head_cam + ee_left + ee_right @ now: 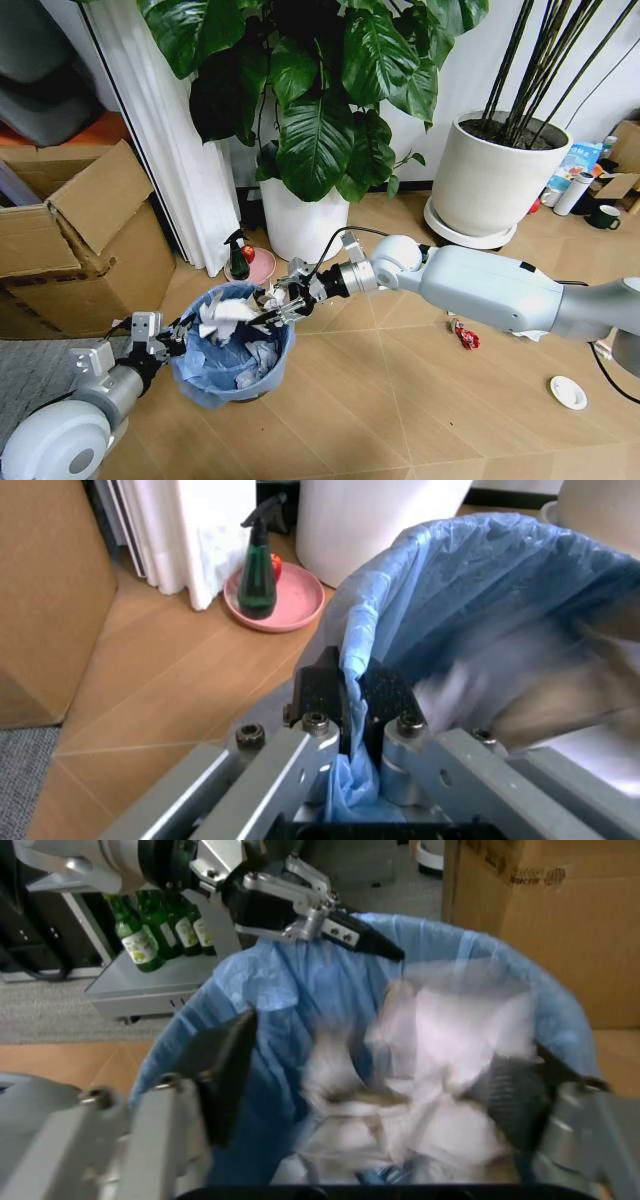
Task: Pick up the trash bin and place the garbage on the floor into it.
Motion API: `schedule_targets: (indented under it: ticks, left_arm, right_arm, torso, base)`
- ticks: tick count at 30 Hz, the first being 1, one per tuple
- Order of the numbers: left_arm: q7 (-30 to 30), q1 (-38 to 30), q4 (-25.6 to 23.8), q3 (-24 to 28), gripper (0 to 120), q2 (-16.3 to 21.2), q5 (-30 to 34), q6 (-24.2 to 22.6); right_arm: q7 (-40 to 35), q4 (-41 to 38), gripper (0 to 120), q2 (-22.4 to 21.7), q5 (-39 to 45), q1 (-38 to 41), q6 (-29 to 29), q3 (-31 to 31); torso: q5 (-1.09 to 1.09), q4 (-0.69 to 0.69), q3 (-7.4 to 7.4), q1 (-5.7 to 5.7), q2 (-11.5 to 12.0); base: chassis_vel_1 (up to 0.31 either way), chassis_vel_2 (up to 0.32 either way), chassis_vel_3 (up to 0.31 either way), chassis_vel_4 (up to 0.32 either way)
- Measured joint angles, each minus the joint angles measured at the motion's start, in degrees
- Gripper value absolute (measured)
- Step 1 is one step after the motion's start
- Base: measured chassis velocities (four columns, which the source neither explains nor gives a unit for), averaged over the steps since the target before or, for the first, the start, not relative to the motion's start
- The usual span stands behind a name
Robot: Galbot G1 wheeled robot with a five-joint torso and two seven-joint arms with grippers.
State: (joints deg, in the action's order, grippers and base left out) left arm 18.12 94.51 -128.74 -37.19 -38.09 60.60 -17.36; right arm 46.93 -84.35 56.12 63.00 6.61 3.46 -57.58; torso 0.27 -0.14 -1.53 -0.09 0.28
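Head view: the trash bin point(232, 352) is held steady on the floor by the left claw point(172, 343), clamped on its bag-lined rim, while crumpled tissue point(228, 312) is dropped from the spread right claw point(283, 297); the bin is best kept level beneath it.

- Both arms are clad in smooth white and pale-grey shells with rounded joints.
- Bare metal linkages with dark screws are carried by the left gripper point(345, 697), tipped by black fingers point(318, 691).
- A black cable is looped above the right gripper point(283, 300).
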Motion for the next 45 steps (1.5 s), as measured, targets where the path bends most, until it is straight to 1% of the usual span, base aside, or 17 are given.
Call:
schedule_targets:
  ticks: [8,12,15,17,20,21,24,25,28,30,35,37,39,40,43,44,45]
  left_arm:
    - [0.01,0.22,-0.12,-0.07,0,-0.05,-0.12,-0.04]
    - [0.00,0.35,0.09,-0.36,0,-0.20,-0.33,-0.04]
    - [-0.04,0.39,0.82,-0.60,0,-0.74,-0.74,0.05]
    - [-0.07,0.43,0.92,-0.65,0,-0.83,-0.84,0.07]
    - [-0.25,1.18,1.16,-1.44,0,-1.48,-1.60,0.23]
    - [-0.25,1.18,1.16,-1.44,0,-1.48,-1.60,0.23]
    - [-0.28,1.33,1.50,-2.21,0,-2.19,-1.81,0.36]
    - [-0.28,1.33,1.50,-2.21,0,-2.19,-1.81,0.36]
    - [-0.29,1.69,1.89,-3.50,0,-2.84,-2.14,0.51]
    - [-0.29,2.39,1.67,-4.27,0,-3.59,-2.44,0.66]
    - [-0.24,1.70,2.89,-4.63,0,-5.18,-3.07,1.03]
    - [-0.27,1.67,3.12,-4.60,0,-5.20,-3.15,1.03]
    - [-0.46,1.84,3.53,-4.76,0,-5.47,-3.53,1.17]
    - [-0.46,1.84,3.53,-4.76,0,-5.47,-3.53,1.17]
    - [-0.87,2.54,3.56,-5.06,0,-6.05,-4.44,1.50]
    - [-1.12,3.26,3.16,-5.17,0,-6.52,-5.18,1.66]
    - [-1.12,3.26,3.16,-5.17,0,-6.52,-5.18,1.66]
  right_arm:
    - [-0.61,0.15,98,1.37,-0.74,0.75,-1.11,-0.27]
    - [-2.05,0.57,100,1.20,-0.77,0.31,-1.26,0.97]
    - [-9.40,0.80,100,-0.31,0.38,-3.91,-2.24,4.61]
    - [-11.00,0.79,100,-0.63,0.57,-4.93,-2.38,5.45]
    - [-20.55,1.07,100,-2.77,0.15,-11.69,-2.64,11.51]
    - [-20.55,1.07,100,-2.77,0.15,-11.69,-2.64,11.51]
    - [-26.51,1.52,100,-5.16,-2.44,-18.68,-3.49,18.63]
    - [-26.51,1.52,100,-5.16,-2.44,-18.68,-3.49,18.63]
    - [-30.32,1.54,100,-8.46,-6.19,-30.19,-5.47,29.23]
    - [-30.81,1.48,100,-8.85,-7.04,-32.48,-6.08,31.92]
    - [-32.38,-0.34,100,-10.50,-11.87,-45.83,-7.52,48.12]
    - [-32.45,-0.64,100,-10.83,-12.73,-48.31,-7.71,50.76]
    - [-32.63,-1.72,100,-11.21,-15.45,-56.45,-8.05,59.29]
    - [-32.63,-1.72,100,-11.21,-15.45,-56.45,-8.05,59.29]
    - [-32.56,-3.56,100,-10.78,-17.73,-64.90,-8.66,68.78]
    - [-32.26,-5.35,100,-9.96,-19.90,-70.61,-9.06,75.47]
    - [-32.26,-5.35,100,-9.96,-19.90,-70.61,-9.06,75.47]
  torso:
    - [0.00,0.01,0.00,0.00,0.00]
    - [0.00,0.01,0.01,0.00,0.00]
    - [0.00,0.00,0.00,0.00,0.00]
    - [0.00,0.01,0.01,0.00,0.00]
    - [-0.02,-0.01,0.00,0.00,0.00]
    - [-0.02,-0.01,0.00,0.00,0.00]
    - [-0.01,0.03,0.00,0.01,0.00]
    - [-0.01,0.03,0.00,0.01,0.00]
    - [-0.06,-0.07,-0.01,0.00,0.00]
    - [-0.05,-0.05,0.01,0.01,0.00]
    - [-0.02,0.04,0.01,0.01,0.00]
    - [0.00,0.03,0.01,0.01,0.00]
    - [-0.04,-0.01,0.01,0.01,0.00]
    - [-0.04,-0.01,0.01,0.01,0.00]
    - [-0.03,-0.03,0.01,0.01,0.00]
    - [-0.02,-0.03,0.02,0.01,0.00]
    - [-0.02,-0.03,0.02,0.01,0.00]
  base:
    - [0.000,0.000,0.000,0.000]
    - [0.000,0.000,0.000,0.000]
    - [0.000,0.000,0.000,0.000]
    - [0.000,0.000,0.000,0.000]
    - [0.000,0.000,0.000,0.000]
    - [0.000,0.000,0.000,0.000]
    - [0.000,0.000,0.000,0.000]
    - [0.000,0.000,0.000,0.000]
    - [0.000,0.000,0.000,0.000]
    - [0.000,0.000,0.000,0.000]
    - [0.000,0.000,0.000,0.000]
    - [0.000,0.000,0.000,0.000]
    - [0.000,0.000,0.000,0.000]
    - [0.000,0.000,0.000,0.000]
    - [0.000,0.000,0.000,0.000]
    - [0.000,0.000,0.000,0.000]
    - [0.000,0.000,0.000,0.000]
